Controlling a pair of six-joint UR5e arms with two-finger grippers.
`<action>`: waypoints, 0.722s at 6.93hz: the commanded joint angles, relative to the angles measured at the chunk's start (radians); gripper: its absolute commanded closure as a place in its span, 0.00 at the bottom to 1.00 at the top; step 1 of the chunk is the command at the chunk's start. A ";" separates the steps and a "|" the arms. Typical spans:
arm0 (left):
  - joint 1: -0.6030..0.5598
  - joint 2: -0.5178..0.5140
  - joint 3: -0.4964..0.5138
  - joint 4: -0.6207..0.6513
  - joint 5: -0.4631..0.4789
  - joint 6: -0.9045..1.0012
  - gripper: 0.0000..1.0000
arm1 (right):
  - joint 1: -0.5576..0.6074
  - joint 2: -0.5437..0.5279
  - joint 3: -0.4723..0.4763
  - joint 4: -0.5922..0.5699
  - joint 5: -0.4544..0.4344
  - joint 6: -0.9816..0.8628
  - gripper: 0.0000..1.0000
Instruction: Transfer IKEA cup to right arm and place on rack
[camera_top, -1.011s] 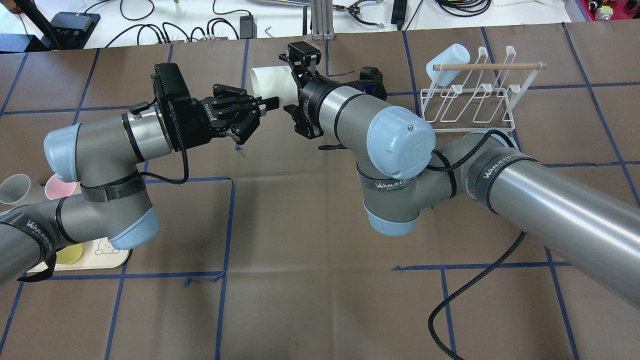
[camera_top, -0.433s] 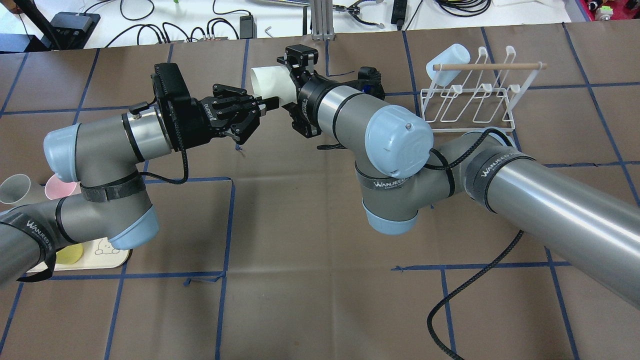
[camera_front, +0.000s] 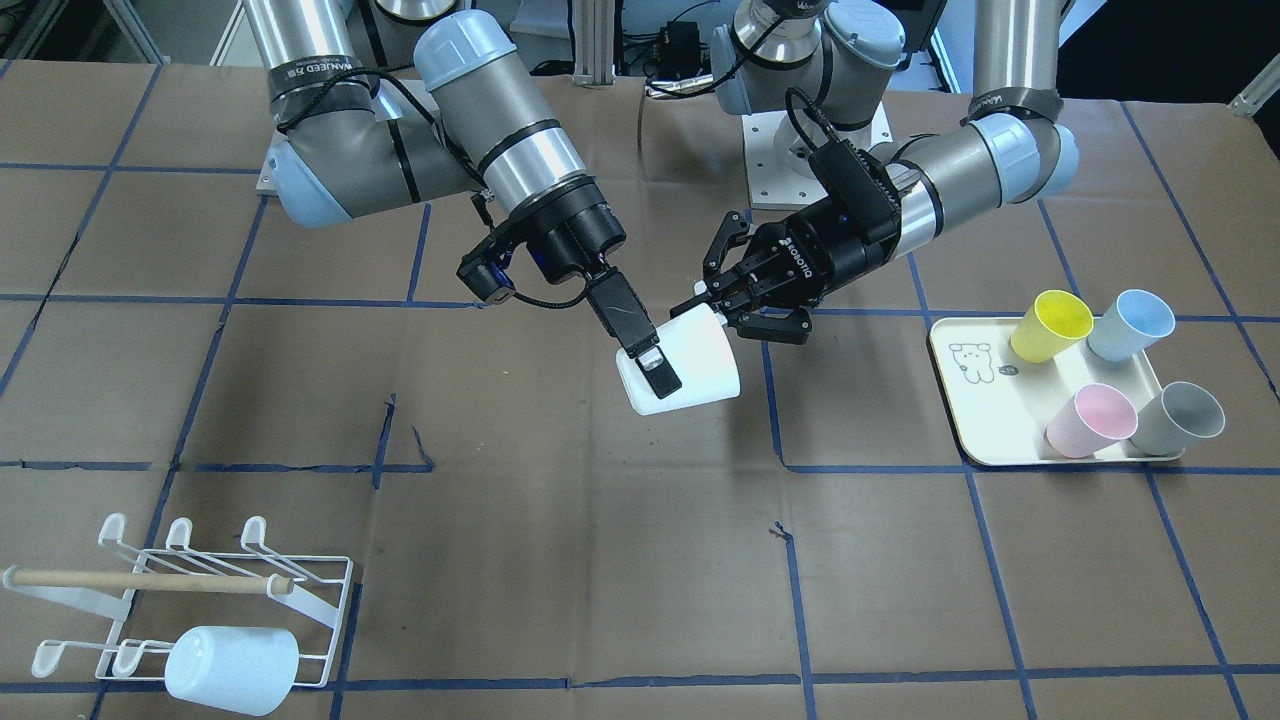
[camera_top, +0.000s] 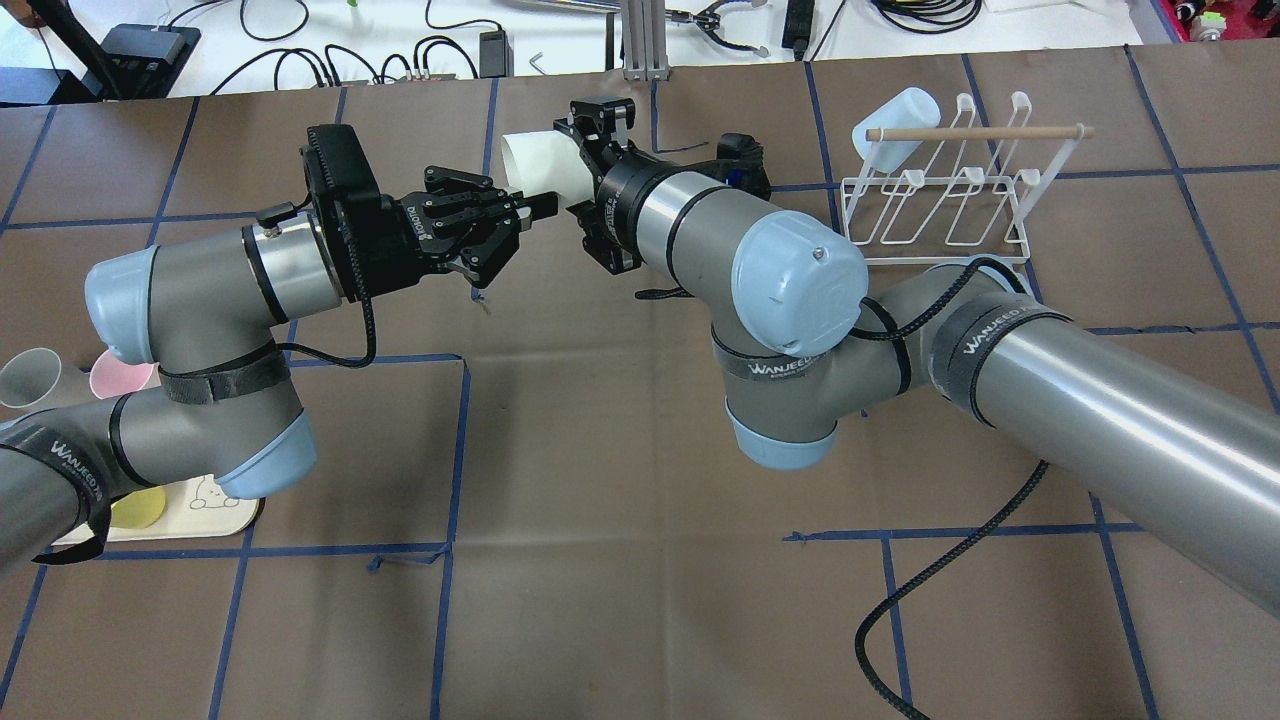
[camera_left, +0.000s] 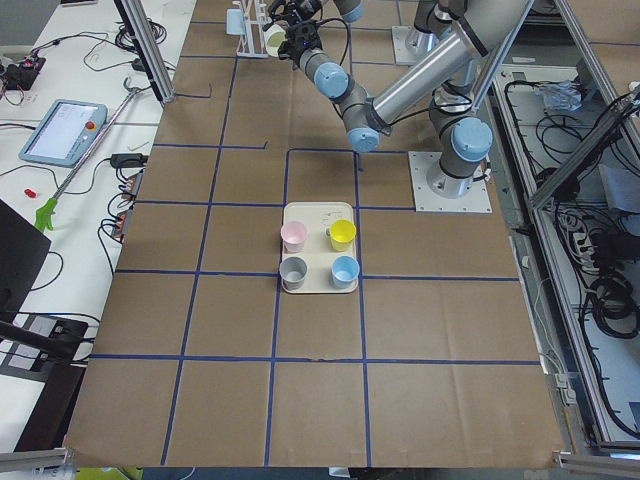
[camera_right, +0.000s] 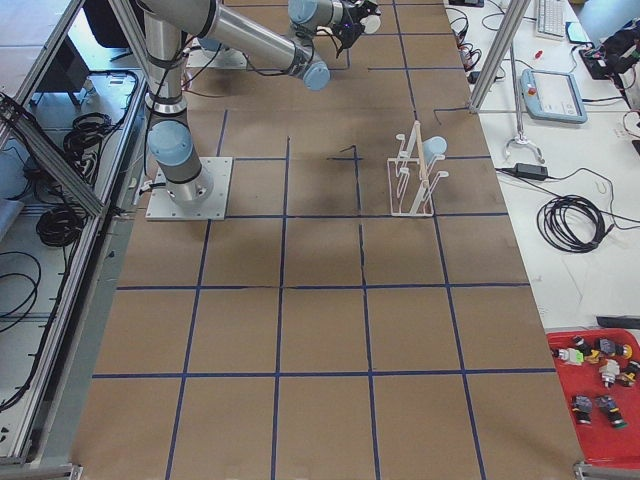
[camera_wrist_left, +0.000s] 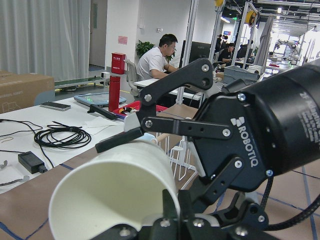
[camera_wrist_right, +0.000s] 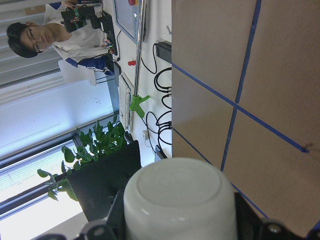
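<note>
A white cup (camera_front: 690, 375) is held in the air above the brown table (camera_front: 560, 560), just above the middle of the front-facing frame, lying tilted on its side. The right hand is closing around its body, near the base. One black finger (camera_front: 655, 372) is seen laid over the cup's wall, and the rounded base is framed between both fingers in the right wrist view. The right arm (camera_front: 500, 110) is seen coming down from the upper left of the front-facing frame.

The cup's open mouth is met by the left hand (camera_front: 712, 305) from the right of centre. In the left wrist view its fingers are drawn close together at the rim, with the cup's wall pinched between them.

The white wire rack (camera_front: 339, 620) is seen at the lower left of the front-facing frame, well apart from the cup. A wooden dowel (camera_front: 150, 580) is laid across it and a pale blue cup (camera_front: 230, 668) is hung on a corner prong.

At the right, yellow (camera_front: 1050, 325), blue (camera_front: 1130, 325), pink (camera_front: 1090, 420) and grey (camera_front: 1180, 420) cups are stood on a cream tray (camera_front: 985, 420).
</note>
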 joint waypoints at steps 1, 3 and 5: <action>0.001 0.001 0.003 0.000 0.003 0.000 0.59 | 0.000 0.000 0.000 -0.004 0.017 0.000 0.46; 0.001 -0.001 0.003 0.000 0.000 -0.025 0.31 | 0.000 0.000 0.000 -0.004 0.028 0.002 0.49; 0.001 -0.001 0.004 0.000 -0.006 -0.037 0.01 | 0.000 0.001 0.000 -0.005 0.029 0.002 0.50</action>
